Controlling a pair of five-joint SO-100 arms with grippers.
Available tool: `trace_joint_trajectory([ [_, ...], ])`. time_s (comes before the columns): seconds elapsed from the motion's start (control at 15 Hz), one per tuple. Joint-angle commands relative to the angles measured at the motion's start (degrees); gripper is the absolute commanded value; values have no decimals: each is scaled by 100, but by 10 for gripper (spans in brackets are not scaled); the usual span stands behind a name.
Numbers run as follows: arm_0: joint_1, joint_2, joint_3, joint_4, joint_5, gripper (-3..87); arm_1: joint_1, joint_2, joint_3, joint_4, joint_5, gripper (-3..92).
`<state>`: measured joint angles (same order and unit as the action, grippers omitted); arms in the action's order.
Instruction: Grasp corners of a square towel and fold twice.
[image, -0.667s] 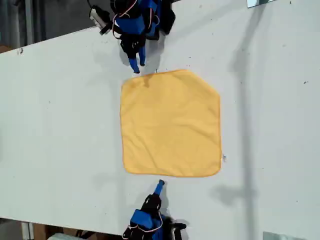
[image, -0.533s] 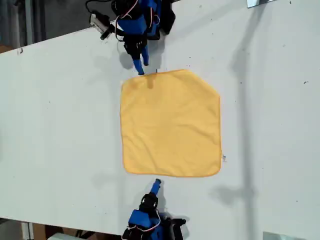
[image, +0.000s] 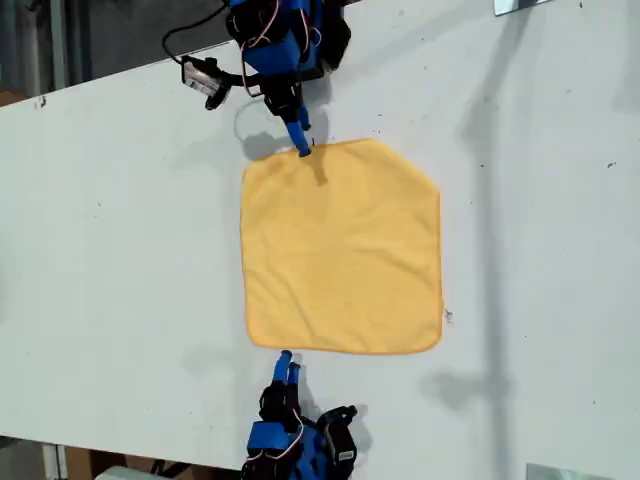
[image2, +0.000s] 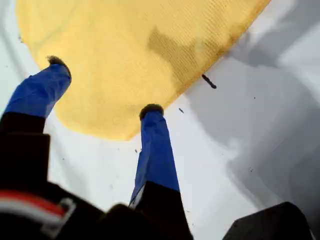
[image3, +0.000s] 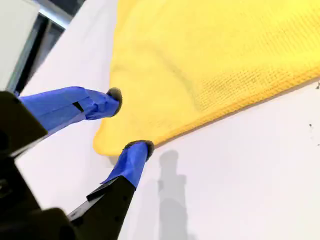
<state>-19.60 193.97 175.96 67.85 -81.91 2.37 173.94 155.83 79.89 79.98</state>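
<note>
towel (image: 340, 245): you see a plain yellow-orange, with a fine woven grid texture in both wrist views (image2: 150, 50) (image3: 215, 55); its hem is a shade darker orange.
tag (image: 448, 316): a small dark speck at the towel's 4 o'clock corner in the exterior view.
my first gripper (image2: 102, 92): blue tape on both fingers, black tips, black body behind.
my second gripper (image3: 127, 120): blue tape on the fingers, dark tips, black body.
table (image: 120, 250): flat white for you, with grey shadow bands and a few dark specks.
cable (image: 200, 30): black, at 11 o'clock in the exterior view.
</note>
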Motion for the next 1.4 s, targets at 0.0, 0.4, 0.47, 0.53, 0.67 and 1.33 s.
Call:
trace_joint_trajectory([
  [0.0,984,-4078,-2619,-53,-501,155,-299,-5194,-3665,167,-694,344],
  [0.4,3542,-10433,-7304,642,-2391,163,-3129,-6741,-3234,-668,1485,346],
  [0.47,3612,-10854,-7849,940,-2452,161,-3445,-6618,-3270,-650,1705,350],
  [0.53,3630,-11276,-8402,1134,-2347,161,-3621,-6618,-3393,-650,1793,353],
  [0.67,3656,-11953,-9290,1292,-2162,162,-3938,-7356,-3806,-879,1828,359],
  [1.33,4096,-12278,-10063,2232,-2760,170,-3155,-9932,-5766,-1310,738,49],
])
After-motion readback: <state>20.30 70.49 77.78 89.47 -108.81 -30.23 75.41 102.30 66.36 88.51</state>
